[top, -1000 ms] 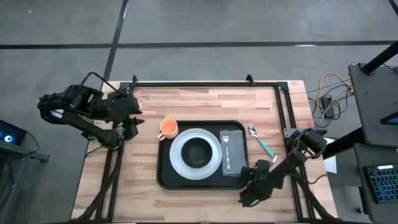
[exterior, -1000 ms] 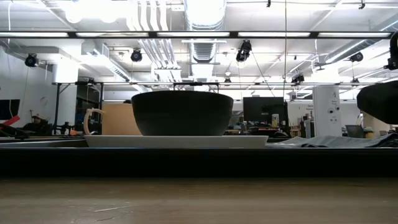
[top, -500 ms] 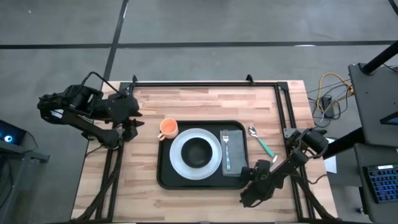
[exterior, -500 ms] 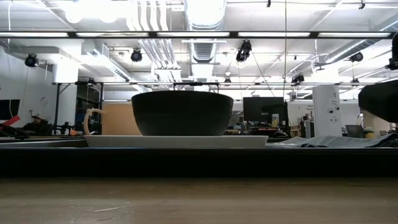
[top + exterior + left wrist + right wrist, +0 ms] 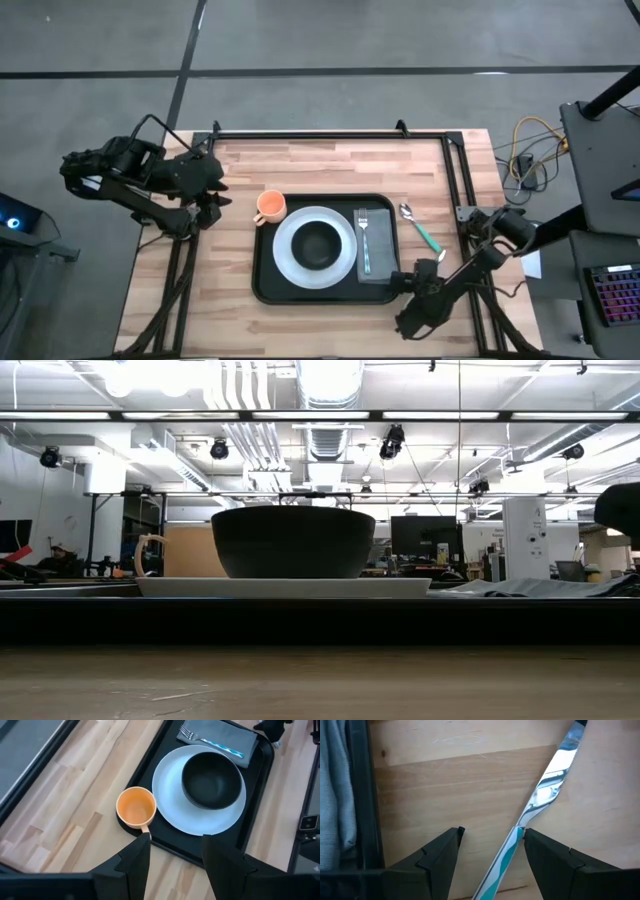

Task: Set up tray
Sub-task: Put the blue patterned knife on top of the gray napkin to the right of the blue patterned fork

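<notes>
The left gripper [image 5: 212, 197] waits at the desk's [image 5: 330, 160] left edge, fingers apart and empty. The tray [image 5: 266, 285] lies mid-desk. The right gripper [image 5: 490, 836] hovers open, empty, over a teal-handled knife [image 5: 547, 790] – a badly centred grasp could push it aside.

Left gripper [image 5: 172, 852] hovers with fingers parted, holding nothing. Right gripper [image 5: 490, 845] sits low, fingers [image 5: 442, 851] likewise apart, nothing clamped.
</notes>
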